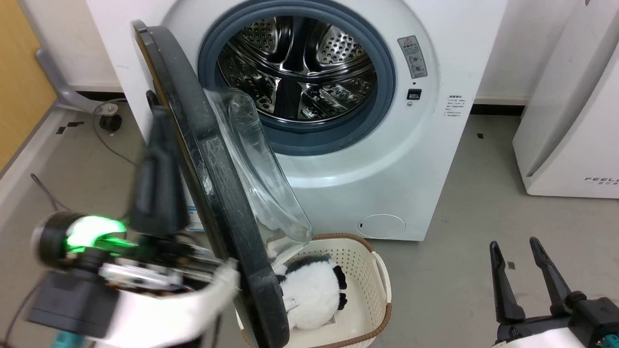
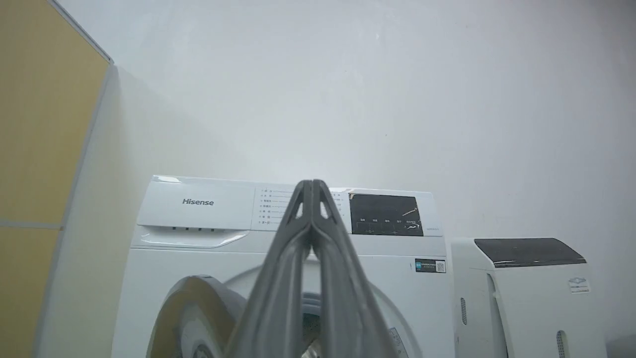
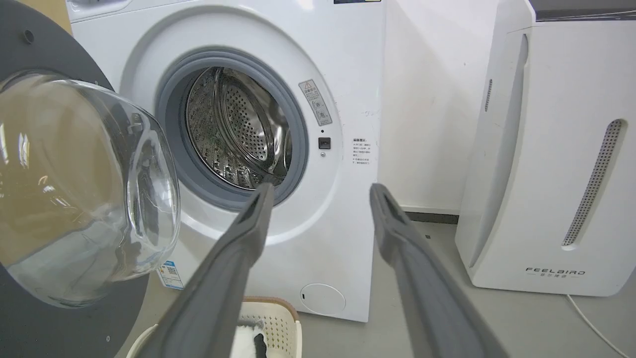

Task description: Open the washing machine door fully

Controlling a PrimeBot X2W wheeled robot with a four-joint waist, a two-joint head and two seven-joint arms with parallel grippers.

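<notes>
Both empty: left claw pinched, right claw spread.

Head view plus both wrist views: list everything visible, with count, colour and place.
washing machine: one, white, centre, against the wall
washing machine door: one, black rim, clear glass, swung open on the left
drum: one, steel, inside the grey-blue gasket
basket: one, cream with a brown rim, on the floor before the machine
plush toy: one, white and black, in the basket
FEELBIRD appliance: one, white, right of the machine
left gripper: one, dark fingers shut, left of the door
right gripper: one, dark fingers open, lower right
</notes>
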